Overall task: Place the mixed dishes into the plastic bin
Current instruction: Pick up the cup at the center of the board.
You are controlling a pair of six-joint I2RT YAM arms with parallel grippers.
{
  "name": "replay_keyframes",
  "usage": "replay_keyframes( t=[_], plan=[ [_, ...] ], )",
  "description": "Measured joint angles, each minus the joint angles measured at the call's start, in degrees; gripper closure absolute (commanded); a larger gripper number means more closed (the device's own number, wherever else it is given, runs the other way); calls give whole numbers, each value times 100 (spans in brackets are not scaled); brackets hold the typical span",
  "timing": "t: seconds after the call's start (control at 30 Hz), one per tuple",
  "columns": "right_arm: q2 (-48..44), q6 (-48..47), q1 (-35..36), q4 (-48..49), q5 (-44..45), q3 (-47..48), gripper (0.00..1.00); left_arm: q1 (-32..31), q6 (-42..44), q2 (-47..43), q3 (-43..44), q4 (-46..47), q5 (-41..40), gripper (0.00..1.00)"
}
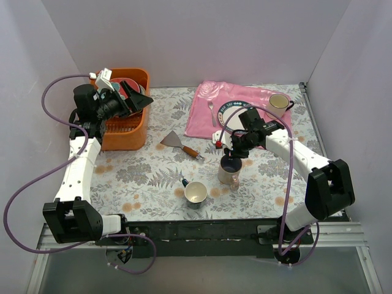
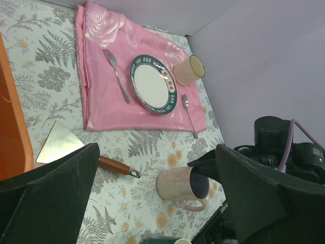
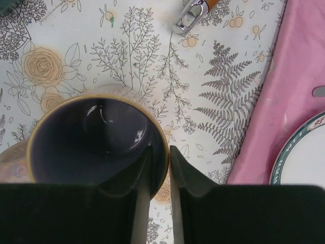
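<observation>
Left arm (image 1: 78, 168) stretches forward, its fingers (image 2: 51, 193) spread wide; right arm (image 1: 300, 156) bends inward, fingers (image 3: 188, 193) pinching the lilac mug (image 3: 76, 137) rim.

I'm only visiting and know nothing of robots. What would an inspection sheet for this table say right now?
Surface: flower-patterned tablecloth, lying flat.
Job's things: orange bin at back left, plates in it; pinkish mug and grey-white mug upright on the tablecloth.
Clutter: scraper; pink cloth bearing a rimmed plate, fork, spoon and cream mug.
Grippers: left gripper open above the bin; right gripper shut, fingers pinching the pinkish mug's rim.
Cables: purple cables loop off both arms.
Surroundings: plain pale walls on three sides.
</observation>
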Motion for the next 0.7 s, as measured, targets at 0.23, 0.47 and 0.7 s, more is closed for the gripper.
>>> replay_keyframes(
  t=[0.23,0.47,0.7],
  plan=[
    [-9,170,24,13,7,4,99,-157,-275,-22,-50,31,105,2],
    [-118,649,-76,-7,42,4,99,-623,-472,31,-107,74,173,2],
    [-278,1244,-470,-7,-4,107,99,-887,-610,70,-107,212,170,2]
  ],
)
